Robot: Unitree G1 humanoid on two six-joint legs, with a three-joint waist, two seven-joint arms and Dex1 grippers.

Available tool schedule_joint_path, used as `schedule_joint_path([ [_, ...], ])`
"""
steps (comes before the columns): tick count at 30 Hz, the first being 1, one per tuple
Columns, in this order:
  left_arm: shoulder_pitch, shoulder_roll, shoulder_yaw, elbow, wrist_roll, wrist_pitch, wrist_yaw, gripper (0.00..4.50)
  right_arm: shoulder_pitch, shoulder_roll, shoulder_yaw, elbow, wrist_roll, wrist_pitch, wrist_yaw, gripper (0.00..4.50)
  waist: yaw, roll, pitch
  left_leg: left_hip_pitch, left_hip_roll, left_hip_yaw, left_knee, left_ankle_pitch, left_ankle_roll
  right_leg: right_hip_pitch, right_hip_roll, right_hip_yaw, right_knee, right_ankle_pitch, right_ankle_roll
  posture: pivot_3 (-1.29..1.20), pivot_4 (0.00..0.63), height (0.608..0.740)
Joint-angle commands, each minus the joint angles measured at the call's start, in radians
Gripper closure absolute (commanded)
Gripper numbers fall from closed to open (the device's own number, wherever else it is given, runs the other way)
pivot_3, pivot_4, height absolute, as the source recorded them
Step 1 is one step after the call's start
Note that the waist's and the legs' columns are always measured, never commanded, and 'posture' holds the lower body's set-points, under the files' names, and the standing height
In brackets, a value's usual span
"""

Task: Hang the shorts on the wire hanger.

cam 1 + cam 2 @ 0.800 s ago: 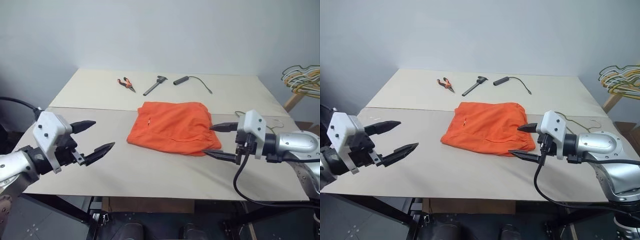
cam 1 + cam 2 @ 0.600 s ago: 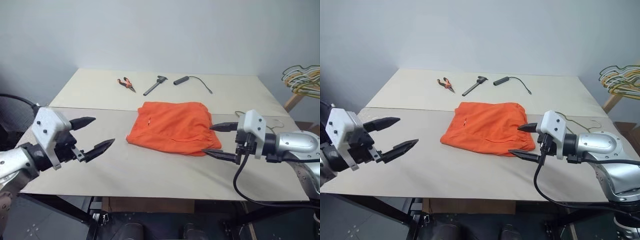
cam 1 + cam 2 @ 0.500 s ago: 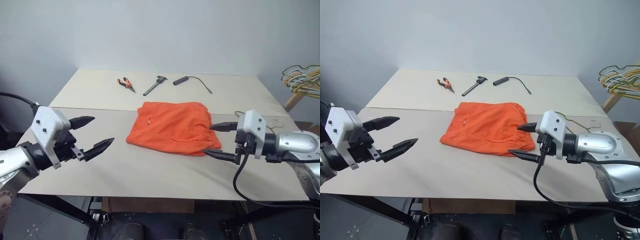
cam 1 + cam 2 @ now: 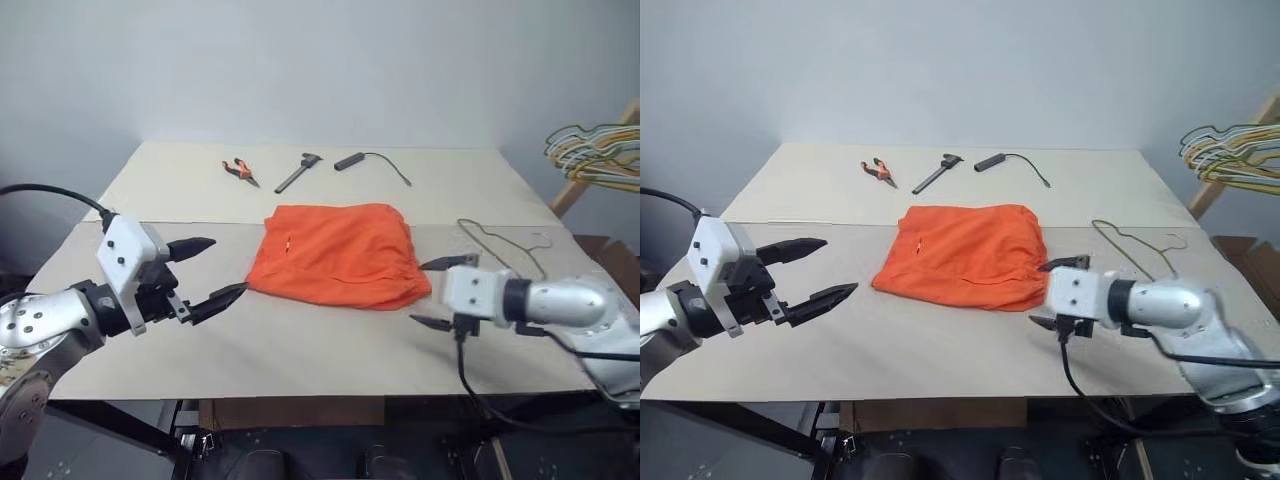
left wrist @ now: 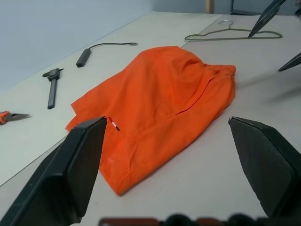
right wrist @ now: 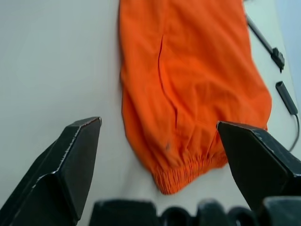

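Beige tabletop (image 4: 300, 350) is seen beneath both arms. Left gripper (image 4: 215, 270) is held level beside the folded bright orange cloth shorts (image 4: 340, 255), fingers spread wide and empty. Right gripper (image 4: 1058, 293) is angled at the gathered waistband, likewise parted and empty. Thin dark wire hanger (image 4: 500, 243) lies flat just beyond it.

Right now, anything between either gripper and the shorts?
Nothing visible. The left gripper and right gripper are both open, flanking the shorts over bare table. The hanger lies clear beyond the right gripper.
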Motion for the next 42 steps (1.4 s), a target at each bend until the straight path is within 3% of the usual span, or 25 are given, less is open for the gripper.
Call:
schedule_joint_path([
  [1, -0.039, 0.007, -0.012, 0.008, 0.007, -0.028, -0.016, 0.0, -0.095, 0.05, 0.074, 0.112, -0.17, -0.077, -0.066, 0.02, -0.009, 0.0, 0.0, 0.0, 0.0, 0.0, 0.0, 0.0, 0.0, 0.0, 0.0, 0.0, 0.0, 0.0, 0.0, 0.07, 0.008, 0.74],
  [5, -0.056, 0.006, -0.032, 0.022, 0.014, -0.033, -0.031, 0.0, -0.206, 0.14, 0.173, 0.301, -0.329, -0.134, -0.137, 0.02, -0.034, 0.0, 0.0, 0.0, 0.0, -0.001, -0.001, 0.002, -0.001, 0.0, 0.001, 0.0, 0.001, 0.001, -0.001, 0.07, 0.013, 0.74],
  [8, -0.057, 0.005, -0.039, 0.029, 0.023, -0.041, -0.042, 0.0, -0.263, 0.198, 0.219, 0.433, -0.387, -0.19, -0.17, 0.59, -0.038, 0.0, 0.0, 0.0, 0.0, -0.001, -0.002, 0.002, -0.001, -0.001, 0.001, 0.0, 0.001, 0.001, -0.001, 0.06, 0.013, 0.74],
  [19, -0.07, 0.008, -0.08, 0.062, 0.068, -0.077, -0.089, 0.0, -0.373, 0.288, 0.272, 0.71, -0.502, -0.362, -0.276, 4.34, -0.05, 0.001, 0.0, 0.0, 0.0, -0.002, -0.003, 0.002, -0.002, -0.001, 0.001, 0.0, 0.002, 0.001, -0.001, 0.07, 0.001, 0.74],
  [26, -0.062, 0.045, -0.279, 0.175, 0.341, -0.255, -0.149, 0.0, -0.312, 0.195, 0.186, 0.535, -0.341, -0.512, -0.164, 4.43, -0.056, 0.002, 0.0, 0.0, 0.0, -0.002, -0.003, 0.002, -0.002, -0.002, 0.001, 0.0, 0.002, 0.001, -0.001, 0.05, 0.0, 0.74],
  [33, -0.178, 0.061, -0.56, 0.448, 0.773, -0.565, -0.131, 0.0, -0.262, 0.141, 0.116, 0.414, -0.235, -0.573, -0.1, 4.43, -0.059, 0.002, 0.0, 0.001, 0.0, -0.001, -0.003, 0.002, -0.002, -0.001, 0.001, 0.0, 0.002, 0.001, -0.001, 0.0, 0.0, 0.74],
  [40, -0.342, -0.061, -0.711, 0.734, 0.987, -0.709, -0.086, 0.0, -0.226, 0.135, 0.081, 0.353, -0.195, -0.556, -0.071, 4.43, -0.062, 0.002, 0.0, 0.0, 0.001, 0.0, -0.003, 0.002, -0.001, -0.002, 0.001, 0.0, 0.001, 0.001, -0.001, -0.05, 0.0, 0.74],
  [42, -0.376, -0.095, -0.725, 0.791, 1.018, -0.72, -0.072, 0.39, -0.218, 0.133, 0.073, 0.342, -0.194, -0.551, -0.066, 4.5, -0.063, 0.002, -0.001, 0.0, 0.0, 0.0, -0.003, 0.002, -0.001, -0.001, 0.001, 0.0, 0.001, 0.001, -0.001, -0.05, 0.0, 0.74],
])
